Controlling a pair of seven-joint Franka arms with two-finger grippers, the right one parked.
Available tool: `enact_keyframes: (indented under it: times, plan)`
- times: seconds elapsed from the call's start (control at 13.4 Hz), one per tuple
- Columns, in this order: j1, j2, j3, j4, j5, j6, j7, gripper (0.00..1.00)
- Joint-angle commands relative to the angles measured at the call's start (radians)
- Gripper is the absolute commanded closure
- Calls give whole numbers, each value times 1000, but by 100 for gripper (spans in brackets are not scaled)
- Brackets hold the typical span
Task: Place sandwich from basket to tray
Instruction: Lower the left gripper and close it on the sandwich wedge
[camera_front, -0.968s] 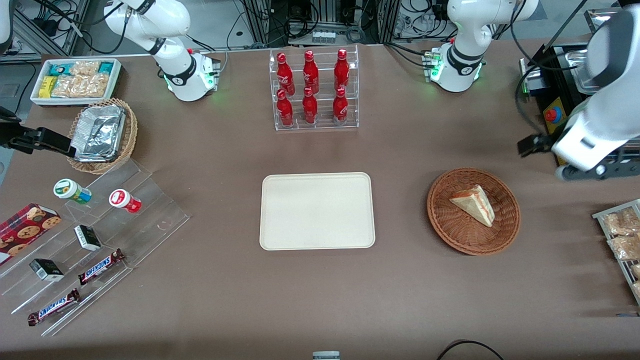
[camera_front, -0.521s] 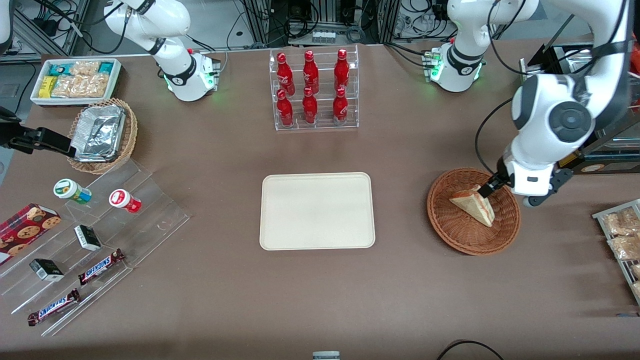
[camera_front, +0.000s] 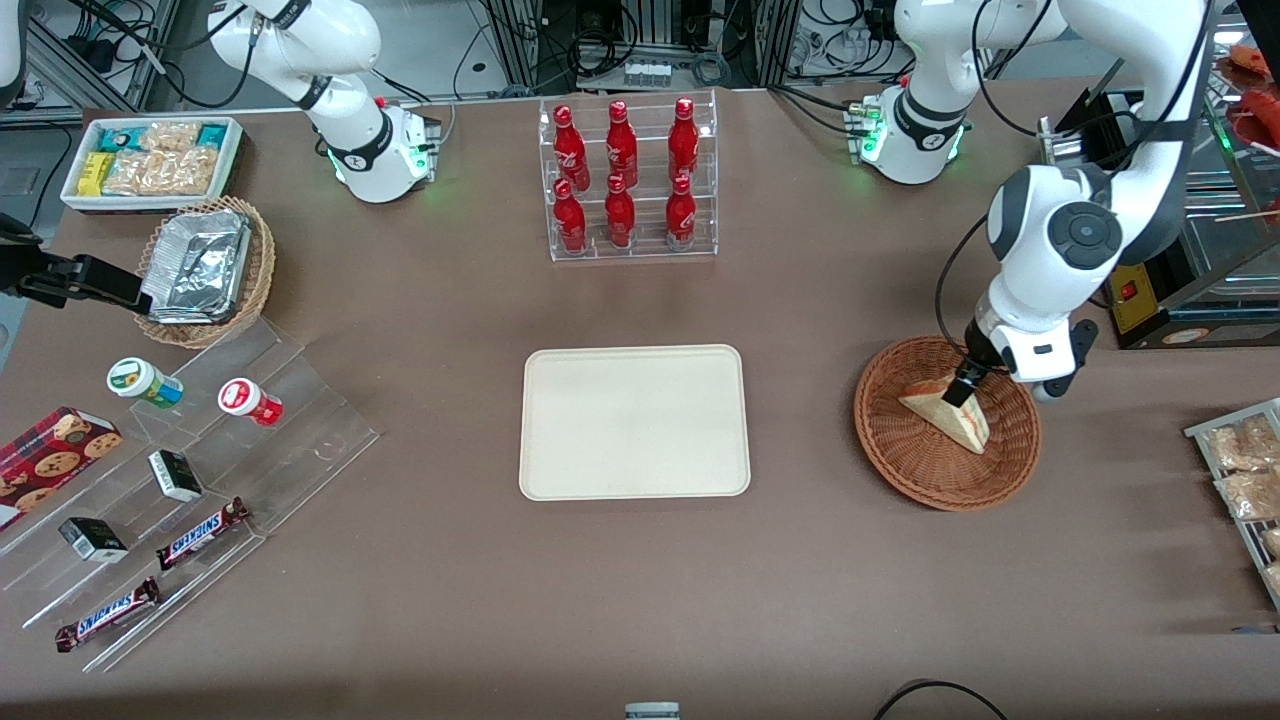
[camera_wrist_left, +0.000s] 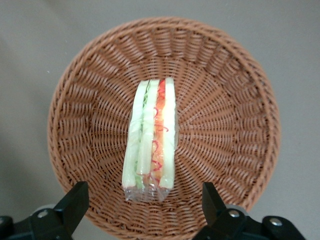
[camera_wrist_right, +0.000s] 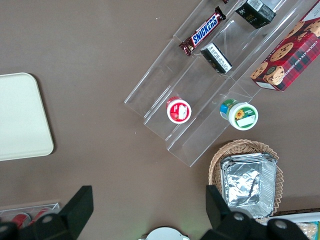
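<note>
Brown cloth covers the whole table, and from the front view I take the cream-white tray (camera_front: 634, 421) at its middle as my landmark. Toward the working arm's end of the table from the tray sits the reddish-brown wicker basket (camera_front: 900, 455), with the sandwich (camera_front: 950, 418) lying in it as a pale wedge, its red-striped cut edge showing. My left gripper (camera_front: 962, 388) hangs directly over the sandwich's upper corner, inside the basket's rim, while the tray itself holds nothing yet. Farther from the camera than the tray stands a clear rack of red cola bottles (camera_front: 625, 178). Toward the parked arm's end from the tray I see a tan basket of foil (camera_front: 205, 268), a white bin of snack packets (camera_front: 152, 160), and clear stepped shelves (camera_front: 190, 480) carrying Snickers bars (camera_front: 200, 533) and small tubs.

On the left wrist view I look straight down into the basket (camera_wrist_left: 90, 150). The wrapped sandwich (camera_wrist_left: 150, 140) stands on edge at its centre, layers of bread, green and red-orange filling facing me. The gripper (camera_wrist_left: 145, 205) is spread wide, one dark fingertip (camera_wrist_left: 75, 202) on each side of the sandwich's near end, neither touching it.

On the right wrist view a corner of the tray (camera_wrist_right: 22, 117) shows near the stepped shelves (camera_wrist_right: 200, 100).
</note>
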Motion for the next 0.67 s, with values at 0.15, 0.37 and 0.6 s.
enact_keyframes:
  times: [0.15,0.37,0.6]
  plan:
    - [4,72,3,-51,9,150,-24,0]
    - [4,107,23,-47,9,204,-24,22]
    - [4,127,35,-36,9,210,-29,100]
